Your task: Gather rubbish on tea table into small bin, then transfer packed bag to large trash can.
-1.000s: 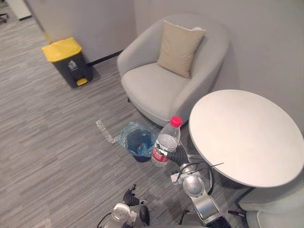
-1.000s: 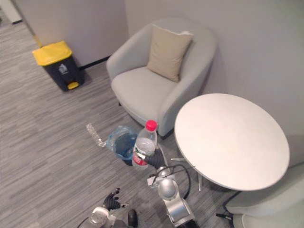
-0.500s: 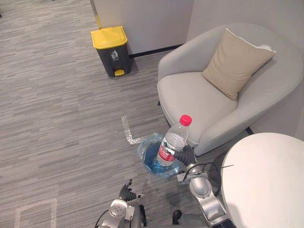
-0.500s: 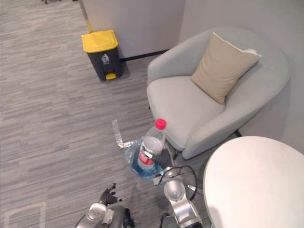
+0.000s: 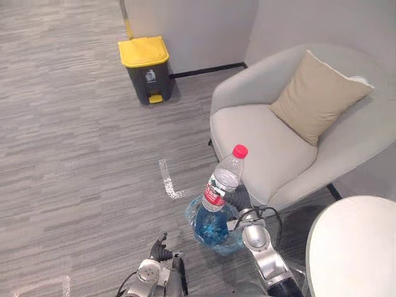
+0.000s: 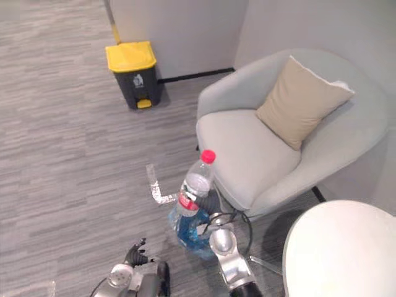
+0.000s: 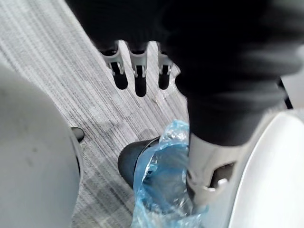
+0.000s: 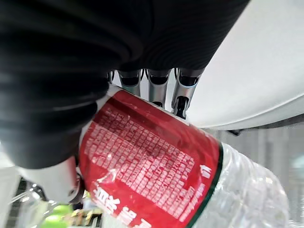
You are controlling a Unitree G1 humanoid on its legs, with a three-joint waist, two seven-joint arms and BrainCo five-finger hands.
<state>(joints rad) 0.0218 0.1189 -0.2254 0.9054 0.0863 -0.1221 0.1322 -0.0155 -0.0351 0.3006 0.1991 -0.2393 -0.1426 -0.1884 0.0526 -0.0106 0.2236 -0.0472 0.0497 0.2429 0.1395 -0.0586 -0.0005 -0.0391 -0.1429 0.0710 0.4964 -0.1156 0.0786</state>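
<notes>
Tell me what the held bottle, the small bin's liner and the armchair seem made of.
The bottle: clear glossy plastic, see-through, with a red cap and label. The liner: thin blue plastic film, crinkled and translucent. The armchair: probably woven fabric upholstery, matt light grey; the weave is too fine to confirm.

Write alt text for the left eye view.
The right hand holds a red-capped bottle, nearly upright, over the blue-bagged bin beside an armchair. A yellow-lidded trash can stands by the far wall.

Clear bottle [image 5: 223, 182] is capped and labelled in red. Dark small bin [image 7: 129, 164] is lined by blue bag [image 5: 213, 234]. Dark grey large trash can [image 5: 151, 80] is topped in yellow. Grey carpet [image 5: 74, 154] is streaked.
</notes>
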